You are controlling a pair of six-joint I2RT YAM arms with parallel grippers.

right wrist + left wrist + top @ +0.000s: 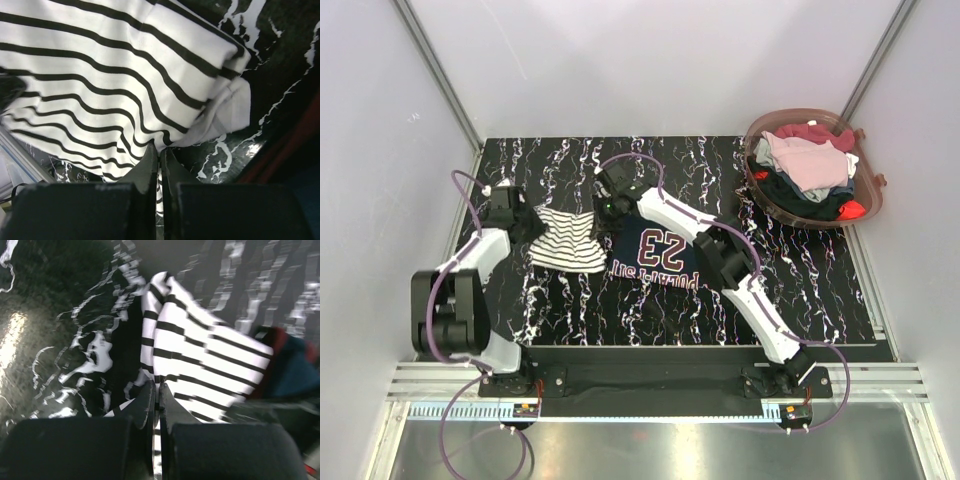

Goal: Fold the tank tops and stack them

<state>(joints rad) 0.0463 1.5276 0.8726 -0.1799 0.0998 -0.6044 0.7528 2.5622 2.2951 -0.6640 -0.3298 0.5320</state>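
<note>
1. Closest to me are the two arms, bolted side by side at the near edge. The left arm (470, 268) bends out to the left and the right arm (745, 280) stretches diagonally across the middle. They stand on one table (810, 290), a glossy black slab with white marble-style veins all over it.
2. Mid-table there are two tank tops, side by side and touching.
   - The striped tank top (568, 240) is on the left. It's soft white knit with thin navy horizontal stripes, bunched into a rough fan shape with a doubled-over edge.
   - The navy tank top (655, 258) lies flat just right of it. It's roughly square, with a big "23", a line of lettering and dark red trim.
3. The left gripper (156, 387) is at the striped top's left edge. Its two black fingers are clenched tight, with striped cloth pinched between them.
4. The right gripper (159, 150) is at the striped top's right edge, right where it meets the navy one. It's clamped down on striped fabric too.
5. Farthest away, at the far right corner, is one oval basket (752, 160) in brownish see-through plastic. It's heaped with a clothes pile (810, 165) of pink, maroon, white, black and red bits. It's too jumbled for me to count the pieces.
</note>
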